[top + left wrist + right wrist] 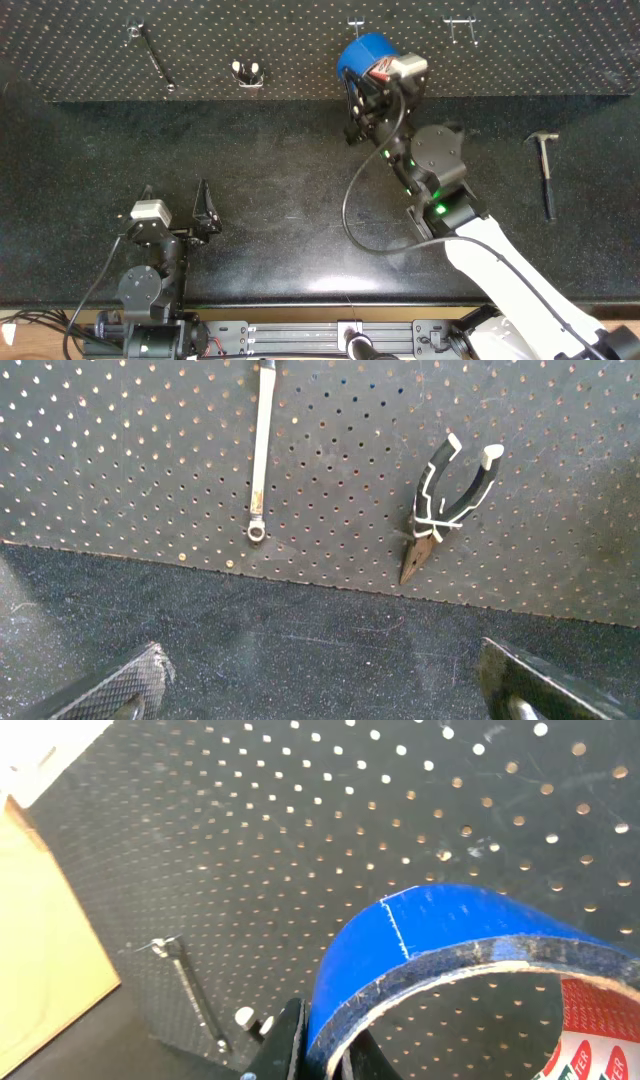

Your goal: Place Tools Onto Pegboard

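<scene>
Where the pegboard (90,40) meets the black worktop (270,190), a straight seam runs the full width. A tan panel (40,920) shows past one edge of the board.

Right hand (365,88) is up at the board near the middle, clamped on the wall of a blue tape roll (362,55), one finger outside the ring and one inside. From above, the roll shows just under a bare hook (357,24); a second bare hook (459,28) sits further right. The right wrist view has the pliers' white-tipped handles jutting from the board beside the roll, apart from it.

Wrench (260,450) hangs upright at the board's left. Pliers (450,490) hang nose-down to its right, well apart. Hammer (545,170) lies flat on the worktop at far right, away from both arms.

Left hand (205,210) sits low near its base, fingers (110,690) spread wide, holding nothing. A wide bare stretch of worktop lies between the arms, and the right arm's cable (350,215) loops over it.
</scene>
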Robot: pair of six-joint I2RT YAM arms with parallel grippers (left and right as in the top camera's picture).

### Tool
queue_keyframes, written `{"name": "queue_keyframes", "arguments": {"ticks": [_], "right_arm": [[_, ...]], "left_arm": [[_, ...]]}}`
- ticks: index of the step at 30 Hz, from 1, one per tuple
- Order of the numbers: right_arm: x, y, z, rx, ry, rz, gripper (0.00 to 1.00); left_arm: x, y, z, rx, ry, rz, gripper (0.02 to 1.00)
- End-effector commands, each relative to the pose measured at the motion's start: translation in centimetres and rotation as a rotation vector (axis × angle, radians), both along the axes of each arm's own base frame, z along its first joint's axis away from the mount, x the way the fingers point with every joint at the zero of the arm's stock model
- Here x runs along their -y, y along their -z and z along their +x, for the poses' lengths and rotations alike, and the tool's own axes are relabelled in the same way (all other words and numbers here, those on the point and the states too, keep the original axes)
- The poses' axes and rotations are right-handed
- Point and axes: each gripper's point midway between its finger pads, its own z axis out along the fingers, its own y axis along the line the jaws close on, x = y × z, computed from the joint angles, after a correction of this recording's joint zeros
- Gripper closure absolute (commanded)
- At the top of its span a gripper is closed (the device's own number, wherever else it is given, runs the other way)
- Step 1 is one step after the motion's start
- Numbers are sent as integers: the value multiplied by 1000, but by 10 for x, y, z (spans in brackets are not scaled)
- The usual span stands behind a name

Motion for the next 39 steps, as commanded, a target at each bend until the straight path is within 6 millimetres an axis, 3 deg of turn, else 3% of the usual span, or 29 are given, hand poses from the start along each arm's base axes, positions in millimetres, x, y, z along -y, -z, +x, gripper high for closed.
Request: {"name": "queue_keyframes", "arguments": {"ticks": [1, 4, 6, 8, 14, 15, 19, 22, 24, 27, 31, 32, 33, 34, 35, 36, 38, 39], "right_arm": [[-13, -3, 37, -63, 46, 38, 925], [-5, 8, 59, -93, 145, 26, 925], [-21, 9, 71, -110, 120, 47, 925], [-37, 6, 71, -107, 61, 51, 923], [-39, 7, 71, -108, 60, 50, 921], [-38, 7, 71, -108, 61, 50, 779], [-39, 9, 70, -140, 55, 89, 759], [-53, 22, 46, -285, -92, 47, 759], [-50, 13, 31, -340, -145, 37, 757], [-47, 18, 4, -436, -233, 12, 757], [-3, 44, -37, -604, -200, -132, 759], [40, 73, -52, -719, -141, -253, 687], [98, 106, -63, -899, 30, -301, 461], [169, 133, -72, -1054, 272, -356, 345], [235, 147, -82, -1130, 438, -441, 325], [274, 154, -87, -1124, 401, -585, 325], [332, 199, -102, -1229, 236, -778, 297], [331, 222, -104, -1249, 116, -720, 294]], "left_arm": [[1, 0, 0, 2, 4, 19, 25], [1, 0, 0, 2, 4, 19, 25], [1, 0, 0, 2, 4, 19, 25], [1, 0, 0, 2, 4, 19, 25], [1, 0, 0, 2, 4, 19, 25], [1, 0, 0, 2, 4, 19, 25], [1, 0, 0, 2, 4, 19, 25], [1, 0, 0, 2, 4, 19, 25], [1, 0, 0, 2, 4, 19, 25], [1, 0, 0, 2, 4, 19, 25], [1, 0, 0, 2, 4, 19, 25], [1, 0, 0, 2, 4, 19, 25], [1, 0, 0, 2, 4, 19, 25], [1, 0, 0, 2, 4, 19, 25], [1, 0, 0, 2, 4, 19, 25], [1, 0, 0, 2, 4, 19, 25], [1, 0, 0, 2, 4, 19, 25], [1, 0, 0, 2, 4, 19, 25]]}}
